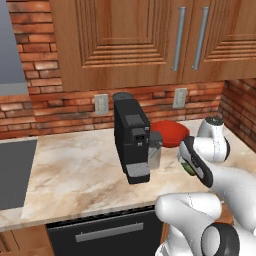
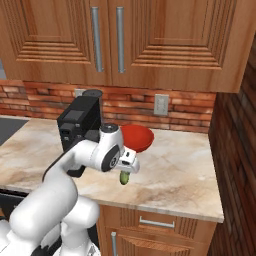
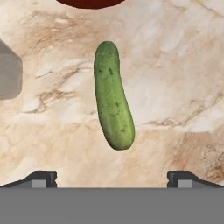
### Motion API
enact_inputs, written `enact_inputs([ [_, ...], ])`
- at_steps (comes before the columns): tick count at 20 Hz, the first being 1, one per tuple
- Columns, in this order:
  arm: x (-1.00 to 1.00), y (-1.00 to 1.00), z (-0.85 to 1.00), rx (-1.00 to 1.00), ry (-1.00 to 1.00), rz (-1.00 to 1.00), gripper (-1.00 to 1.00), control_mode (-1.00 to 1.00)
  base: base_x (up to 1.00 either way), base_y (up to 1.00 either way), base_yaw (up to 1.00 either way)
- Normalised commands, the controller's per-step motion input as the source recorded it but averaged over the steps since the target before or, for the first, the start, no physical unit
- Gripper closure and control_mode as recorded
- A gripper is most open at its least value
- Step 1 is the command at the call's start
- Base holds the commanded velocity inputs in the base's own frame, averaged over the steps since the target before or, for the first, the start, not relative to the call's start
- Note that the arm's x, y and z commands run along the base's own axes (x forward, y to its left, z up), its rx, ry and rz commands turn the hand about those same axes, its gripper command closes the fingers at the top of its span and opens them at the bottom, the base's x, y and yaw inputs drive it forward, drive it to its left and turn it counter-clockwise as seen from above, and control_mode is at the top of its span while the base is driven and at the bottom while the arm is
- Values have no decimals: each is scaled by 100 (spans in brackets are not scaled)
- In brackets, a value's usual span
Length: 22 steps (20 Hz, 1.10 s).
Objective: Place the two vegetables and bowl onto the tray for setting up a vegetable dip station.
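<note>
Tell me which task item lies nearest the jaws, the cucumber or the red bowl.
The cucumber: it lies on the marble counter straight ahead of the open jaws, while the red bowl sits farther off beyond it.

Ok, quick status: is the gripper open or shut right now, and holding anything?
Gripper: open, fingertips spread wide, holding nothing. The slender dark green cucumber lies on the marble counter beyond the tips, ungrasped.
</note>
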Motion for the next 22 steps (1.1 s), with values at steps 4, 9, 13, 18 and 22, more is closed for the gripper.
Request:
enact_inputs([
  [4, 34, 0, -21, 0, 0, 0, -100, -100, 0, 0, 0],
  [9, 31, 0, -15, 0, 0, 0, -100, -100, 0, 0, 0],
  [13, 29, 0, -13, 0, 0, 0, -100, -100, 0, 0, 0],
  [18, 23, 0, -14, 0, 0, 0, -100, -100, 0, 0, 0],
  [22, 19, -2, -21, 0, 0, 0, -100, -100, 0, 0, 0],
])
